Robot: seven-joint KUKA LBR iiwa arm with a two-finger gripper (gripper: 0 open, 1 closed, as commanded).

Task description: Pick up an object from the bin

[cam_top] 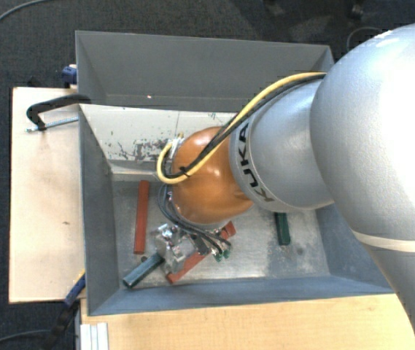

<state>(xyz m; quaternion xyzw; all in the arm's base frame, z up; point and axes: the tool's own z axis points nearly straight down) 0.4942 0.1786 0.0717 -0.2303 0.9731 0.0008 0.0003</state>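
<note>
BIN PICK: The KUKA arm's gripper (172, 245) sits low over the near-left floor of the grey bin (94, 217). Directly under it, 2 short bars meet: a dark teal bar (141, 271) slanting toward the near-left corner and a red-brown bar (187, 267) just to its right. Both look like stiff, light, straight-edged sticks, probably plastic or painted wood, and smooth enough to slip. A hold across the narrow width near mid-length would seem safest, since a grip at one end could let either bar swing. Whether the jaws are open or closed cannot be told. A longer red-brown stick (142, 217) lies apart to the left, and a dark green bar (283, 229) lies well apart to the right.
</note>
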